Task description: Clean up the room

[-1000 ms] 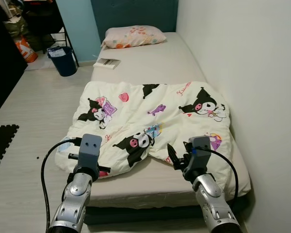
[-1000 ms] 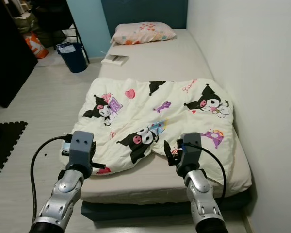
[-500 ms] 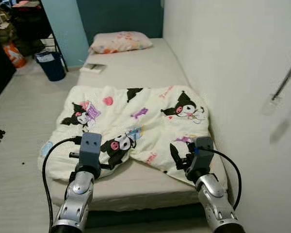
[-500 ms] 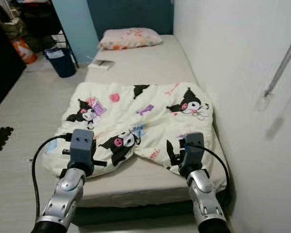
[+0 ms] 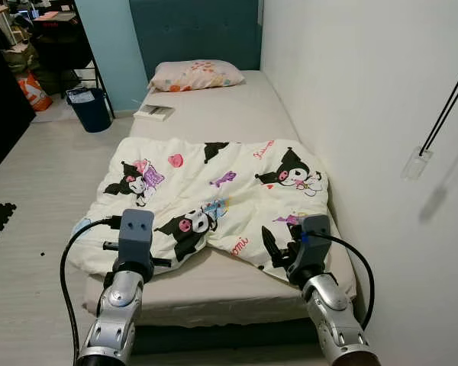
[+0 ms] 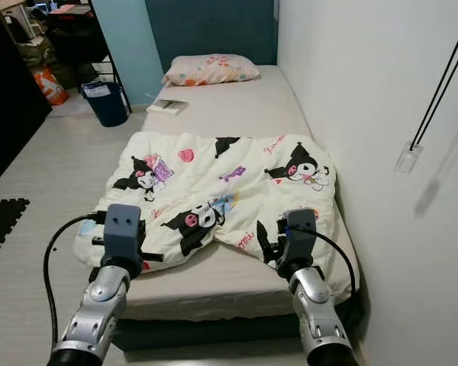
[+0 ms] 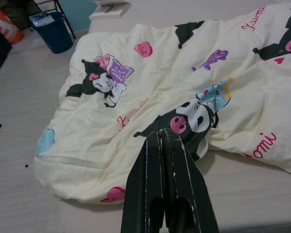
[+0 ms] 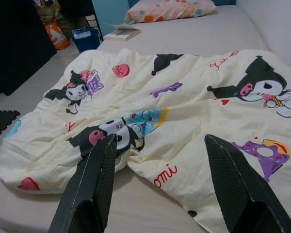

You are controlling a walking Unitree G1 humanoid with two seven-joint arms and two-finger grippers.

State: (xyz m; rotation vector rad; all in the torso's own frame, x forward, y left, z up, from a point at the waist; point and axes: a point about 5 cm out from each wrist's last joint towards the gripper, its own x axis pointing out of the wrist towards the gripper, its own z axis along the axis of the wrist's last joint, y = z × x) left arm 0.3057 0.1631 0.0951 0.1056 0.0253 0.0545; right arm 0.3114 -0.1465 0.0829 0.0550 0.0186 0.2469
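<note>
- The blanket [image 8: 194, 111] bore red script: "omi" could be read near its front edge.
- A second red script word, starting "Ku", stood near the far cartoon figure; the rest was too small to read.

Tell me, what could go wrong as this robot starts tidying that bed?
The blanket hangs over the bed's left edge, so a pull could slide it onto the floor. The left gripper is shut above the blanket's near edge and must open before grasping; the right gripper is open near the right corner, so uneven pulls might bunch the cloth. A book lies on the bed near the pillow; a spread blanket could bury it or knock it off.
</note>
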